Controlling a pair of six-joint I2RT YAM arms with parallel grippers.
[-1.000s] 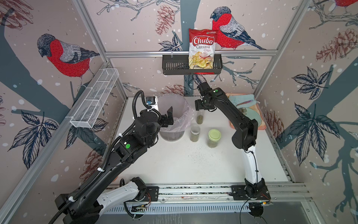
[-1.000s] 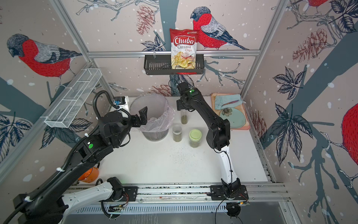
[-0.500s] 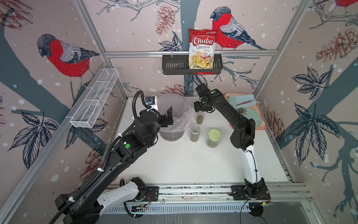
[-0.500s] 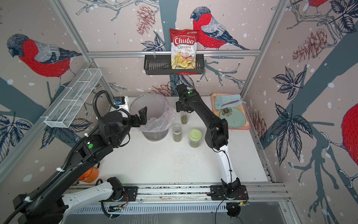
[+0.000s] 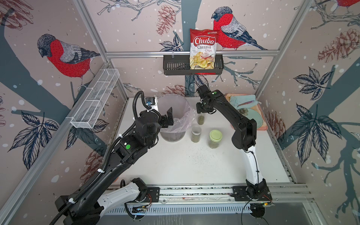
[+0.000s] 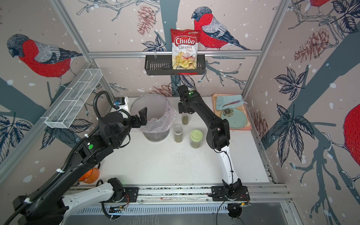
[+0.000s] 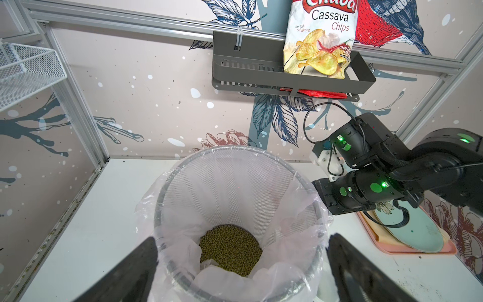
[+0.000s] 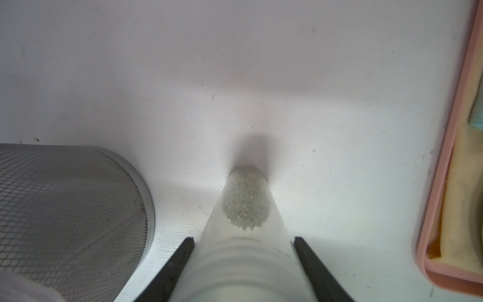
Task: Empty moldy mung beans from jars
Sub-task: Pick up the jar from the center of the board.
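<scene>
Above the bag-lined mesh bin (image 7: 222, 183) of mung beans (image 7: 230, 248), the left fingers (image 7: 130, 274) gape empty. Beside it, the right fingers (image 8: 172, 269) flank the clear tube (image 8: 243, 261), grip unclear

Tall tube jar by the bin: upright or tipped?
Upright. The tall tube stands on the table, mung beans settled at its bottom.

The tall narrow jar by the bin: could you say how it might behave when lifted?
Probably tippy: the tall jar is narrow and upright. Likely slippery, given its smooth clear wall. Probably light, as beans fill only its lower part.
</scene>
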